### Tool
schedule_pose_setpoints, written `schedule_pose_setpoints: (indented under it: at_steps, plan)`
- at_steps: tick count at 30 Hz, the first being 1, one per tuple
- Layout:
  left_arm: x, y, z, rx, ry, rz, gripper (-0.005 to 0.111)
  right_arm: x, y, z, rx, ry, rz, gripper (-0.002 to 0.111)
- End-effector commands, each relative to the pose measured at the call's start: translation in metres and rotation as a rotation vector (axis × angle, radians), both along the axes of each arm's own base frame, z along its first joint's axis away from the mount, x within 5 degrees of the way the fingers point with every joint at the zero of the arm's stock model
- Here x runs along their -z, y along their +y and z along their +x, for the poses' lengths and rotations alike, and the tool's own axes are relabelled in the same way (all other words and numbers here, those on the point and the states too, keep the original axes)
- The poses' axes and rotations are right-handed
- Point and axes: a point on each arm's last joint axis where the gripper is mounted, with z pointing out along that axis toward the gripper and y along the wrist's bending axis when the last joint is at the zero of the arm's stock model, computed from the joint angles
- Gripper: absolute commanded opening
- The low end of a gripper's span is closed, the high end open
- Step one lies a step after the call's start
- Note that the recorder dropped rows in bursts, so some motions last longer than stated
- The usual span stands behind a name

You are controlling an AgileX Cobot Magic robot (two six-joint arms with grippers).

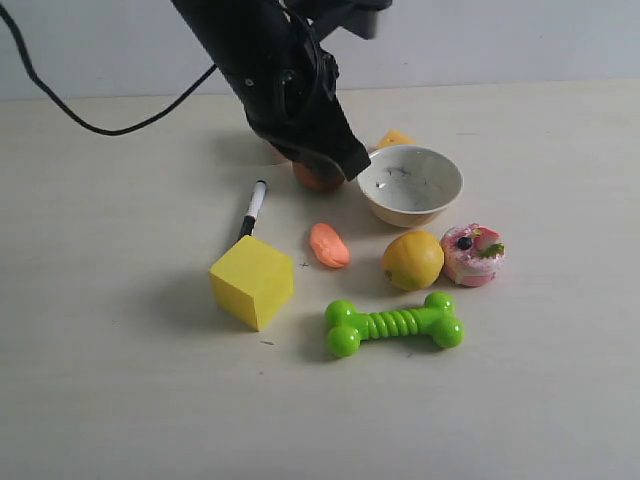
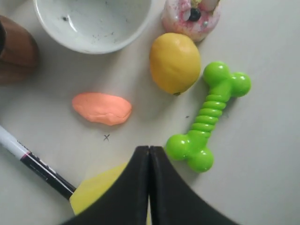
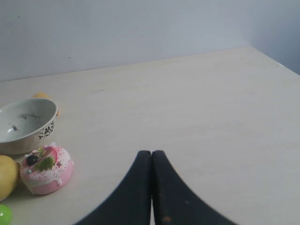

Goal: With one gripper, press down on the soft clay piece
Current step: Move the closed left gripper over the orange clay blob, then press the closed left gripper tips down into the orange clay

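The left arm [image 1: 290, 80] slants down from the far edge over mid-bench, the left jaws pressed together above the surface. The right jaws, likewise pressed together, face the far right corner.

It looked like a lab bench: a bare pale table [image 1: 100, 400] against a plain wall [image 1: 500, 40], a black cable [image 1: 60, 103] crossing its far edge, a toy bone [image 1: 395, 324] mid-table.

My glossy black tapered arm [image 1: 285, 75] trails a thin black cable [image 1: 110, 128]; my smooth black fingers [image 2: 126, 192] end in blunt tips.
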Motion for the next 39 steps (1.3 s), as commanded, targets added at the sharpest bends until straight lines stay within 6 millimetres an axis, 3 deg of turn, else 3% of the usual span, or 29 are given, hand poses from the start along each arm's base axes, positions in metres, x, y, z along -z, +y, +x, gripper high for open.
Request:
schedule_pose_setpoints:
  at_steps: [1,11,21,31,39]
  plan:
    - [0.019,-0.008,0.012,0.001,0.037,0.080,0.000,0.001,0.000,0.000,-0.001,-0.006,-0.001,0.000]
    - [0.050,-0.023,0.023,0.004,0.009,0.239,0.000,0.001,0.000,0.000,-0.001,-0.006,-0.001,0.000]
    - [0.057,-0.027,0.030,-0.019,-0.007,0.230,0.000,0.001,0.000,0.000,-0.001,-0.006,-0.001,0.000]
    - [0.092,-0.034,0.036,-0.012,0.019,0.256,0.000,0.001,0.000,0.000,-0.001,-0.006,-0.001,0.000]
    - [0.103,-0.039,0.042,-0.016,-0.013,0.221,0.000,0.001,0.000,0.000,-0.001,-0.006,-0.001,0.000]
